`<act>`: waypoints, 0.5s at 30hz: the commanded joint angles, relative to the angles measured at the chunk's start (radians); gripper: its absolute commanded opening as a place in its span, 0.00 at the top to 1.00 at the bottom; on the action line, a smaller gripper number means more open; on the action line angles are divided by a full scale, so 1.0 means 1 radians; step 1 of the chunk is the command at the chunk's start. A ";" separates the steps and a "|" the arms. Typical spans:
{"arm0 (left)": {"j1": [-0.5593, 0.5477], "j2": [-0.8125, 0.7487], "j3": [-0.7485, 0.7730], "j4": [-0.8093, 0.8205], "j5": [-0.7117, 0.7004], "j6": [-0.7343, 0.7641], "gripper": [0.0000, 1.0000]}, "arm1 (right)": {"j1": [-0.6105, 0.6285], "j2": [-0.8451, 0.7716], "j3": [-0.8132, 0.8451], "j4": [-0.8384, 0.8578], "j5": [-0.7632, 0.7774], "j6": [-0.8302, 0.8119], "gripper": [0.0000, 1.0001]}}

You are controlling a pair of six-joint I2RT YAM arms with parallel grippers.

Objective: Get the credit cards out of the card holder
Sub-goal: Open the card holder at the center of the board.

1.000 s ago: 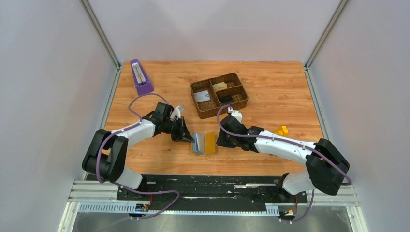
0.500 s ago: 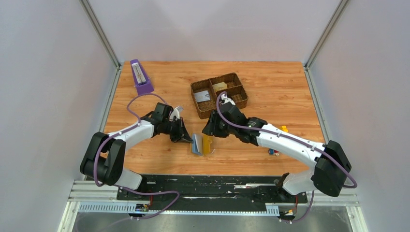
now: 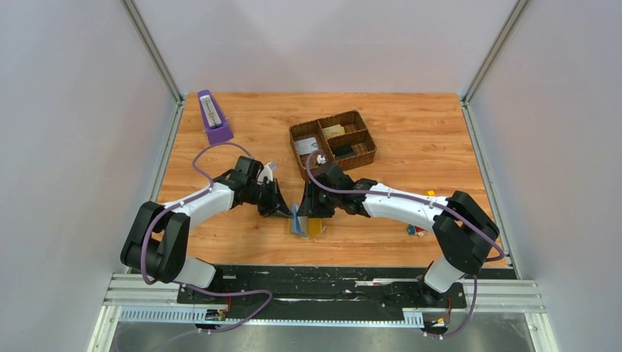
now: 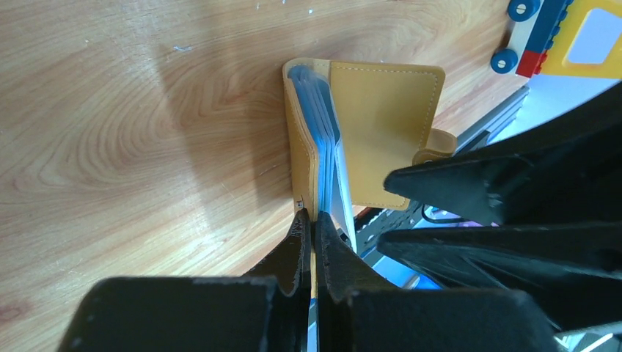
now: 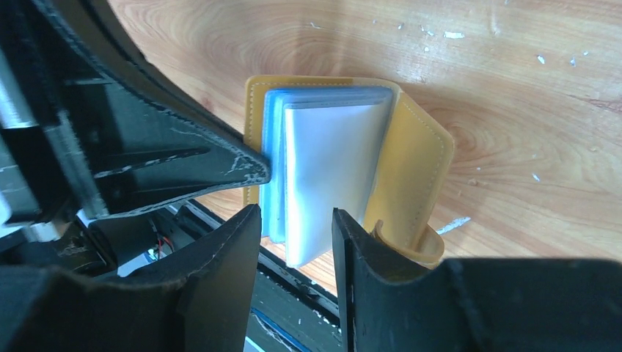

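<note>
Centrally, toward the near edge of the worktop (image 3: pixel 411 139): card holder (image 3: pixel 306 221), opened like a book, mustard covers apart, light blue-grey pocket leaves fanned between them.

Room: bare wood lies to the near left and across the far right. The brown woven tray (image 3: pixel 367 158) sits just beyond the right arm. The purple wedge-shaped object (image 3: pixel 213 117) stands well apart at the far left. Small coloured toy pieces (image 3: pixel 416 229) lie near the right arm's elbow. Grey walls close both sides.

Left gripper (image 4: pixel 312 220): jaws pressed together, pinching the edge of one mustard cover.

Right gripper (image 5: pixel 293 216): jaws partly apart, standing either side of the lower edge of a pale pocket leaf. No squeeze on the leaf is visible, and the card holder's tab sits just beside one finger (image 5: pixel 381 293).
</note>
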State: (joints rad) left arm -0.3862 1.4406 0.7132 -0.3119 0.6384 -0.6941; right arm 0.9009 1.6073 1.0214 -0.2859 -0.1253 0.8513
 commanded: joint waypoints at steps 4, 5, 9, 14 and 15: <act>-0.006 -0.056 0.025 -0.001 0.021 -0.009 1.00 | 0.005 0.039 -0.001 0.054 0.002 -0.006 0.57; -0.006 -0.057 0.025 -0.001 0.023 -0.007 1.00 | 0.004 0.043 -0.008 0.054 0.005 -0.008 0.57; -0.006 -0.066 0.021 0.003 0.033 -0.007 1.00 | 0.005 0.048 -0.032 0.053 0.014 -0.008 0.56; -0.008 -0.083 0.014 0.010 0.041 -0.011 1.00 | 0.004 0.037 -0.058 0.036 0.049 -0.008 0.60; -0.007 -0.084 0.013 0.010 0.040 -0.010 1.00 | 0.003 0.033 -0.061 0.027 0.062 -0.006 0.62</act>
State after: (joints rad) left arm -0.3866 1.4071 0.7132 -0.3183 0.6430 -0.6945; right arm 0.9009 1.6501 0.9730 -0.2695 -0.1135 0.8478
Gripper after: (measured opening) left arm 0.010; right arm 0.407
